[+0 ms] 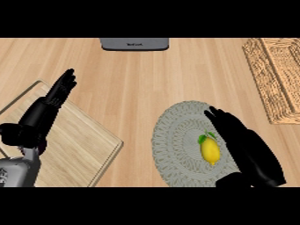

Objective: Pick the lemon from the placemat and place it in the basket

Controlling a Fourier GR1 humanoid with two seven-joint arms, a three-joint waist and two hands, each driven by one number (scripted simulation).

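A yellow lemon with a small green leaf lies on the round grey woven placemat at lower centre-right. My right hand stands open just to the lemon's right, fingers straight and pointing away, its thumb low near the mat's near edge. It is beside the lemon and not closed on it. The wicker basket sits at the far right, partly cut off by the view's edge. My left hand rests open at the left, fingers up, over the wooden board.
A light wooden cutting board lies at the lower left under my left forearm. A grey appliance stands at the counter's far edge, top centre. Bare wooden counter runs between the placemat and the basket.
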